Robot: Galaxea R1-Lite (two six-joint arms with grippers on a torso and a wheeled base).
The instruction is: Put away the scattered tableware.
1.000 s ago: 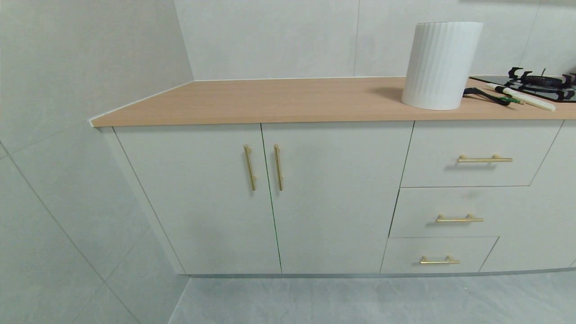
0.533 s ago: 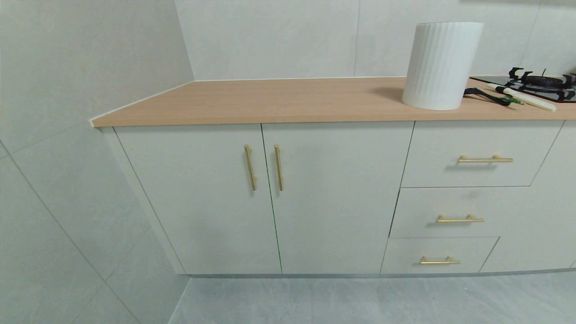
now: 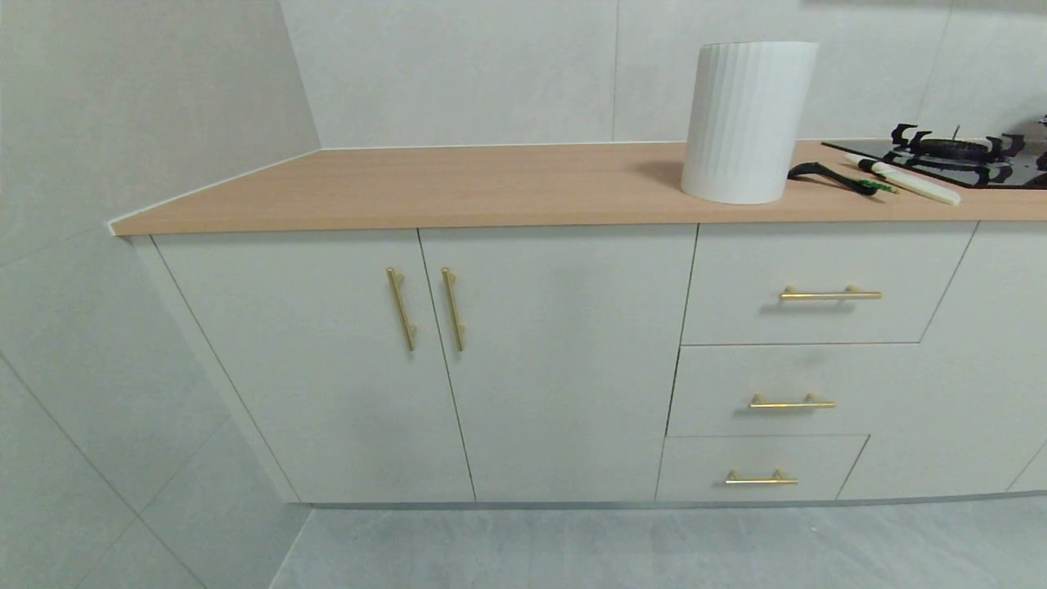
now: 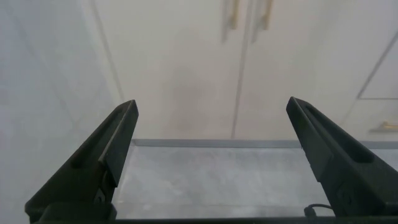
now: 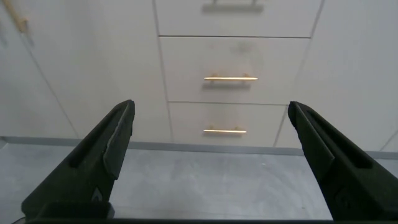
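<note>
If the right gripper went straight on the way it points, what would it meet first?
Probably the drawer fronts: the open right gripper has nothing nearer in line. Depth is unclear, so it might reach the floor first.

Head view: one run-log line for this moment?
left hand open | right hand open | utensils beside white holder on counter | drawers shut

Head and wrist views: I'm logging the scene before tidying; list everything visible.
Countertop: one, wood-brown, over cabinets.
Ribbed container: one, white, countertop's right.
Black utensil: one, black, by the container.
White utensil: one, white and green, beside it.
Stove burner: one, black, far right.
Doors: two, pale grey, left.
Drawers: three, pale grey, right.
Handles: five, gold, on both.
Left end effector: one, black, open, facing doors.
Right end effector: one, black, open, facing drawers.
</note>
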